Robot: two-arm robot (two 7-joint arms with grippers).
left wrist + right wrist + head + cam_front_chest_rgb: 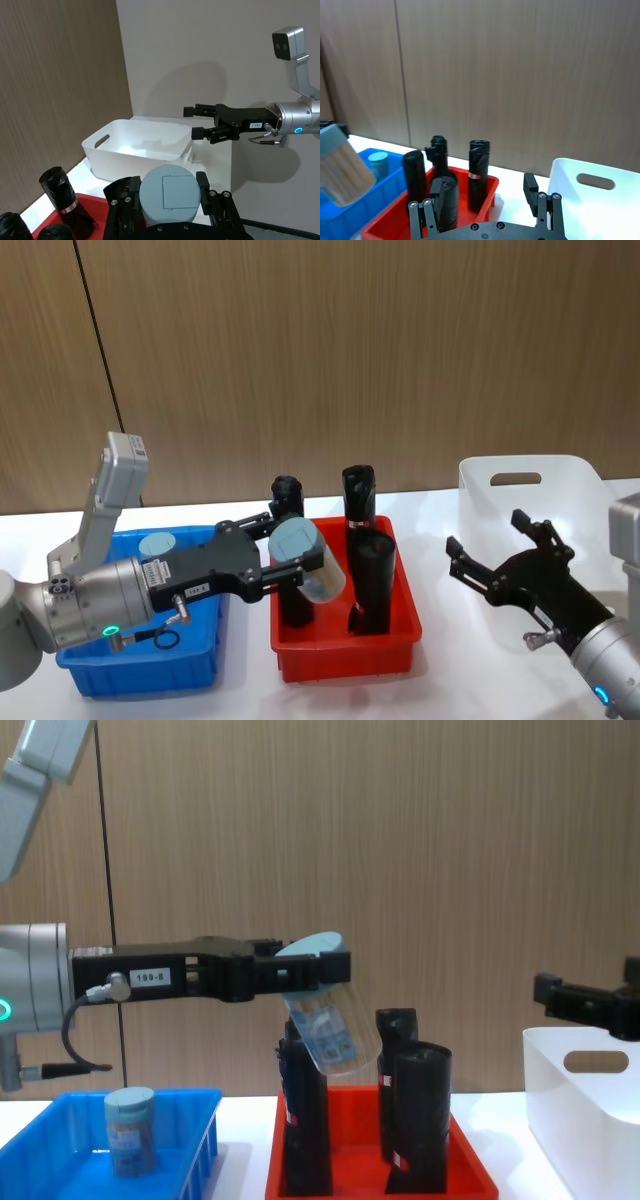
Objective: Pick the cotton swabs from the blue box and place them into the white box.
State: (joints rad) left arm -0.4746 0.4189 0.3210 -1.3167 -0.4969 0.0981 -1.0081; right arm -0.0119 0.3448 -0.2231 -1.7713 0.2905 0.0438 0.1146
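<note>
My left gripper (296,556) is shut on a cotton swab tub (309,560) with a pale grey-blue lid, held tilted in the air above the red bin. From the side, the held tub (330,1018) hangs about level with the tops of the rolls. A second cotton swab tub (157,545) stands upright in the blue box (196,664) at the left. At the right stands the white box (505,502), its inside bare in the left wrist view (127,165). My right gripper (488,537) hovers open in front of the white box, nothing between its fingers.
A red bin (345,658) sits between the two boxes, holding three tall black wrapped rolls (373,580). A black cable loop hangs from my left gripper over the blue box. A wooden panel wall runs behind the white table.
</note>
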